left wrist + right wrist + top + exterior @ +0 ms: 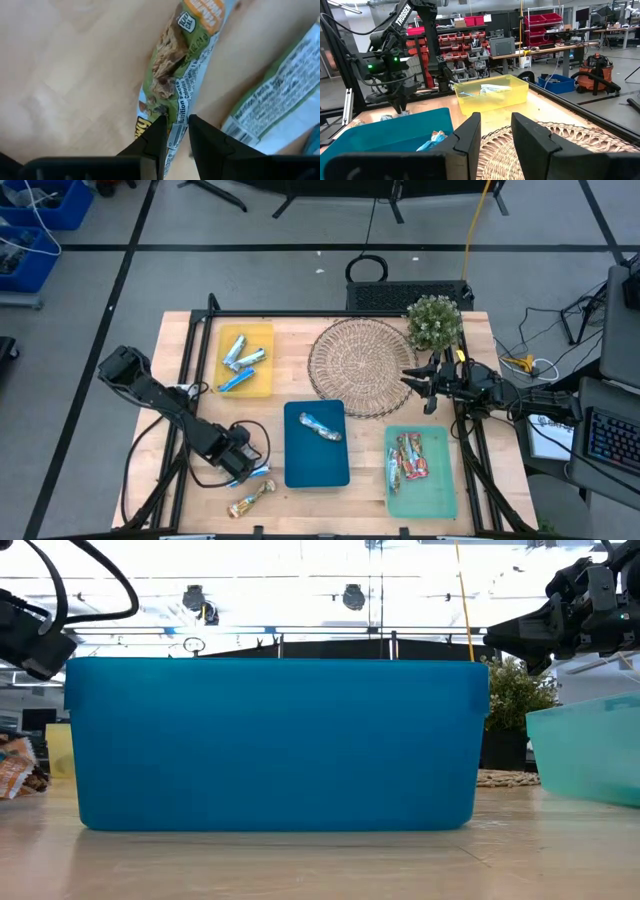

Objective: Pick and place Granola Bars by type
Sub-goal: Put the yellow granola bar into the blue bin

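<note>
left tool [175, 132]: down at the surface's front-left corner, fingers part open around the end of a green-and-white granola bar [175, 75]; bar lies flat on the wood
right tool [425, 385]: waiting above the right side of the surface beside the woven mat [360, 365], fingers apart, holding nothing
handling: bars look light, foil wrapper thin, crinkly and slick; judged easy to slip. the crimped end is what's between the open fingers now, mid-body would be a firmer hold
yellow tray [262, 330]: back-left, 3 blue-and-silver bars
blue tray [300, 455]: front centre, 1 blue-silver bar
teal tray [440, 495]: front-right, red/orange bars, about 3, overlap makes the count unsure
loose on surface: 2 by the left tool, plus 1 tan/gold bar [248, 500] at the front edge
plant [435, 320]: back-right corner
</note>
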